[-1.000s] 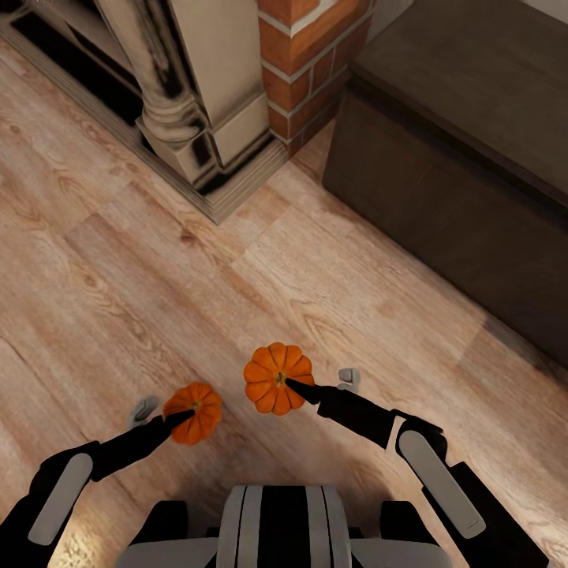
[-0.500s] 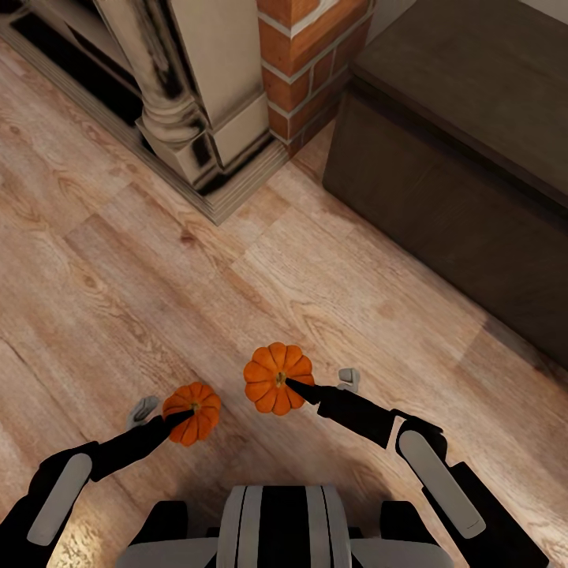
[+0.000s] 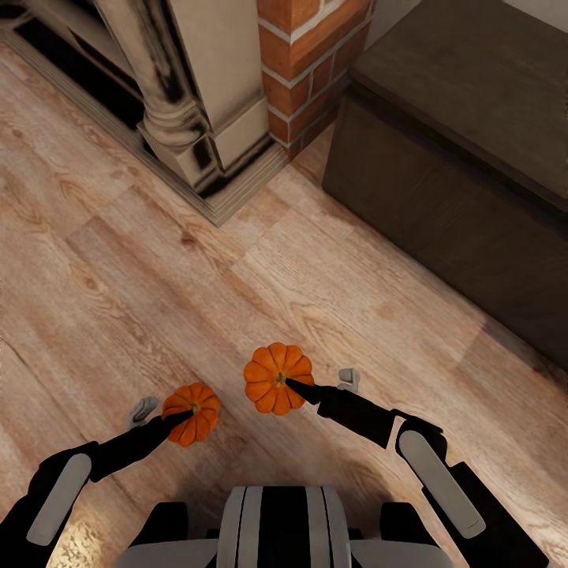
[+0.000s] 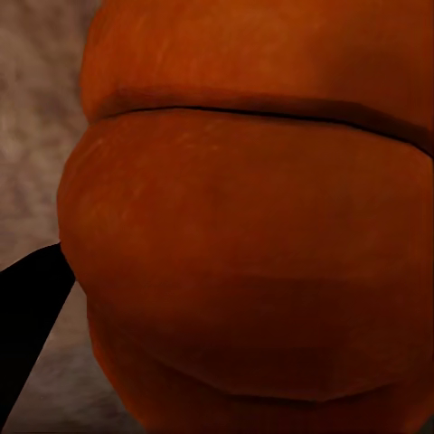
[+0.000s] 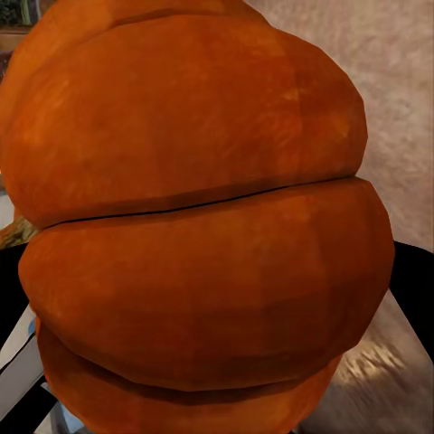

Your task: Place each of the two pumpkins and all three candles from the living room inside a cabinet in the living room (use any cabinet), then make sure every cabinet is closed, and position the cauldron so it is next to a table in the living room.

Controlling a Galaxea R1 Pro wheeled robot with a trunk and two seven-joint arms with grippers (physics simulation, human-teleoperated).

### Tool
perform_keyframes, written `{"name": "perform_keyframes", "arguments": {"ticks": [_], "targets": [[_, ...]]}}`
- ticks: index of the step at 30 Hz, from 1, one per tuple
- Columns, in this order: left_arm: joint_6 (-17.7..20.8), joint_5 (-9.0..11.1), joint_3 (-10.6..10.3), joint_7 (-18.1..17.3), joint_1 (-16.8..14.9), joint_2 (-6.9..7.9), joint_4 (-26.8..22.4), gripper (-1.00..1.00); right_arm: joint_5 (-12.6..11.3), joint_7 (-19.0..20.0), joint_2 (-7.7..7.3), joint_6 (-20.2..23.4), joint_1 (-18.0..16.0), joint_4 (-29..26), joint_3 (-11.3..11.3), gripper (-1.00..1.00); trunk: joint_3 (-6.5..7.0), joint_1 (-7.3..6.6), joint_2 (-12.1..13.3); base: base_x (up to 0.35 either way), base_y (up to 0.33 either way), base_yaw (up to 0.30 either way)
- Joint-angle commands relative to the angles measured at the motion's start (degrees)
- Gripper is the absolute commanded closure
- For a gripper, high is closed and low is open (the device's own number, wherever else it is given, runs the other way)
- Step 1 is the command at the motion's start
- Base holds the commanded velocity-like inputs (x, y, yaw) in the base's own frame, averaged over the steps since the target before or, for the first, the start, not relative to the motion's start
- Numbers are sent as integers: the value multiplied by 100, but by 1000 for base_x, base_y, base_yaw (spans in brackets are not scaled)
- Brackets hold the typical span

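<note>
Two small orange pumpkins are held above a pale wood-plank floor (image 3: 118, 260), one in each hand. The left hand (image 3: 180, 416) is clenched on the left pumpkin (image 3: 192, 413), its dark finger lying across the fruit's top near the stem. The right hand (image 3: 293, 385) is clenched on the right pumpkin (image 3: 277, 378), which is carried slightly further forward than the left one and well apart from it. In the left wrist view, the ribbed orange skin of the left pumpkin (image 4: 253, 226) is seen pressed close, with one black finger (image 4: 27, 316) at its edge. In the right wrist view, the right pumpkin (image 5: 194, 217) is likewise seen close up. Ahead and to the right, the dark-brown cabinet (image 3: 457, 158) is seen with its fronts shut, standing beside a brick column (image 3: 304, 59) and a pale fireplace surround (image 3: 189, 102).
</note>
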Motion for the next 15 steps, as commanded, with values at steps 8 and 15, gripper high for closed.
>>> {"name": "perform_keyframes", "arguments": {"ticks": [8,15], "targets": [[-15,-263,23,24,-2,0,7,100,-34,-4,-3,23,-3,-2,3,100,42,-5,2,0,0,0],[-13,-258,26,24,-1,2,7,100,-34,-4,-3,21,-3,-2,3,100,197,-23,11,0,0,0]]}}
